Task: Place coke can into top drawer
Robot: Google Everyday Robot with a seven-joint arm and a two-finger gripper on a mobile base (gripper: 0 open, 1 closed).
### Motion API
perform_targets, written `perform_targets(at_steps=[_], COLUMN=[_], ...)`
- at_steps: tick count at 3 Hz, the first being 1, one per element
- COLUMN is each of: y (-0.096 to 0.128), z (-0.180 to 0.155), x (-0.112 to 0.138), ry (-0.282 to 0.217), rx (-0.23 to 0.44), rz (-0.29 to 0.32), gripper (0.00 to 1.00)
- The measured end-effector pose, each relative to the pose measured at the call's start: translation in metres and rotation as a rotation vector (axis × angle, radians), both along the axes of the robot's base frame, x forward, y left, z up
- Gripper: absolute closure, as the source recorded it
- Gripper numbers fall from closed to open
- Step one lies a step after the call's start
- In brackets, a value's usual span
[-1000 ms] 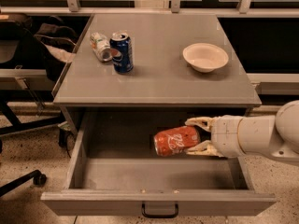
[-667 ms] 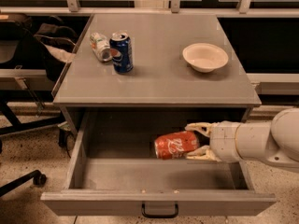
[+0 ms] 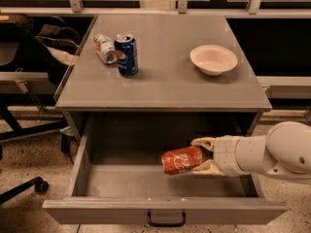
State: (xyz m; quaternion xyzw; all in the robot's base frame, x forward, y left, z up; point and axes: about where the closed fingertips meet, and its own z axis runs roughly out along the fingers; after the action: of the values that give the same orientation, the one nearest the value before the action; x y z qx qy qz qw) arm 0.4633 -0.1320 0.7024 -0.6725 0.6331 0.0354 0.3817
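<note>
The red coke can (image 3: pixel 182 160) lies on its side inside the open top drawer (image 3: pixel 146 182), right of the middle. My gripper (image 3: pixel 203 156) reaches in from the right over the drawer's side. Its pale fingers (image 3: pixel 204 142) sit above and below the can's right end, closed on it. The can looks a little above the drawer floor. The drawer is pulled fully out and its dark handle (image 3: pixel 166 222) shows at the front panel's middle.
On the cabinet top (image 3: pixel 165 81) stand a blue Pepsi can (image 3: pixel 127 54), a pale can lying on its side (image 3: pixel 104 48) beside it, and a white bowl (image 3: pixel 213 59) at the right. An office chair base (image 3: pixel 19 178) stands on the floor at the left.
The gripper and the coke can have moved slightly lower and nearer the drawer's front. The grip on the can is unchanged.
</note>
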Motion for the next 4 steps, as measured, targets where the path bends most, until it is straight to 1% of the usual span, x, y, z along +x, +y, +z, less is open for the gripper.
perform_targets(at_steps=[1, 2, 4], y=[-0.001, -0.005, -0.005], z=[-0.018, -0.036, -0.036], x=[0.000, -0.002, -0.002], ry=[0.034, 0.077, 0.077], rx=[-0.037, -0.069, -0.069], rz=[-0.006, -0.026, -0.025], gripper=[1.00, 0.98, 0.52])
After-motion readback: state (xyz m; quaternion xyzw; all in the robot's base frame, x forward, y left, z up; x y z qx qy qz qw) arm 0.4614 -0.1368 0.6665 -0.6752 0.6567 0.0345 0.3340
